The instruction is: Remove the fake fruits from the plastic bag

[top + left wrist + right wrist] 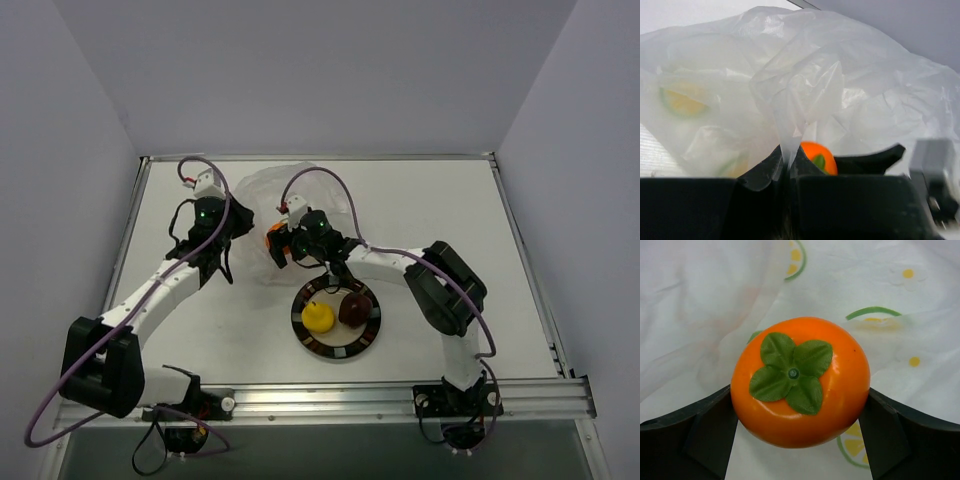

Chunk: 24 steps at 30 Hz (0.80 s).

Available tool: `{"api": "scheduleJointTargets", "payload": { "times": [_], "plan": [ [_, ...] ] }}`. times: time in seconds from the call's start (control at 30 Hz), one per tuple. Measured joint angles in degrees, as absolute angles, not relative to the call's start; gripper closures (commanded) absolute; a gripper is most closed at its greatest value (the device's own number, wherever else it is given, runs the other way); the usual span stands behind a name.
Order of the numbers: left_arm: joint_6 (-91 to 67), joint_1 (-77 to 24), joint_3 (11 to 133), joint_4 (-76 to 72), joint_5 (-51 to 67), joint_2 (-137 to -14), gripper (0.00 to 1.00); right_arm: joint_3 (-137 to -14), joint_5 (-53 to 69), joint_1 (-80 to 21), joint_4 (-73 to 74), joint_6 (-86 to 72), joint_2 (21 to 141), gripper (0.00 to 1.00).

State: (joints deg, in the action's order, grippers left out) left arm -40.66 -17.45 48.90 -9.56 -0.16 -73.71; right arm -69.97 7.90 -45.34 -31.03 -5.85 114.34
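Observation:
The transparent plastic bag [262, 190] lies at the back middle of the table; its crinkled film fills the left wrist view [805, 85] and the right wrist view [705, 295]. My left gripper [788, 167] is shut on a fold of the bag. My right gripper [800, 415] is shut on the orange fruit [800, 380], which has a green leaf cap; this fruit also shows in the top view [276, 243] and in the left wrist view [819, 157]. The yellow fruit [318, 317] and the dark red fruit [354, 308] lie on the black-rimmed plate [335, 347].
The plate sits just in front of the bag, near the right arm's forearm [385, 262]. A metal rail [400, 400] runs along the table's near edge. Grey walls stand left, right and behind.

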Motion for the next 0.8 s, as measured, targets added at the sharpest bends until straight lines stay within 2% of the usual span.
{"api": "scheduleJointTargets", "payload": {
  "times": [0.27,0.5,0.6,0.8],
  "plan": [
    [-40.66,-17.23,53.36,-12.51,-1.58,-81.38,0.98,-62.67,6.31,-49.98,-30.83,-4.21,101.69,0.48],
    [-40.66,-17.19,61.56,-14.46,0.73,-90.19,0.98,-51.92,-3.57,-52.4,-30.46,-8.88,81.12,0.49],
    [-40.71,-17.19,64.6,-15.66,2.28,-93.27,0.98,-47.66,-8.43,-58.7,-27.2,-12.21,73.1,0.48],
    [-41.19,-17.34,71.13,-16.93,6.31,-100.31,0.98,-36.29,-13.39,-78.04,-19.57,-20.93,58.83,0.48]
  ]
}}
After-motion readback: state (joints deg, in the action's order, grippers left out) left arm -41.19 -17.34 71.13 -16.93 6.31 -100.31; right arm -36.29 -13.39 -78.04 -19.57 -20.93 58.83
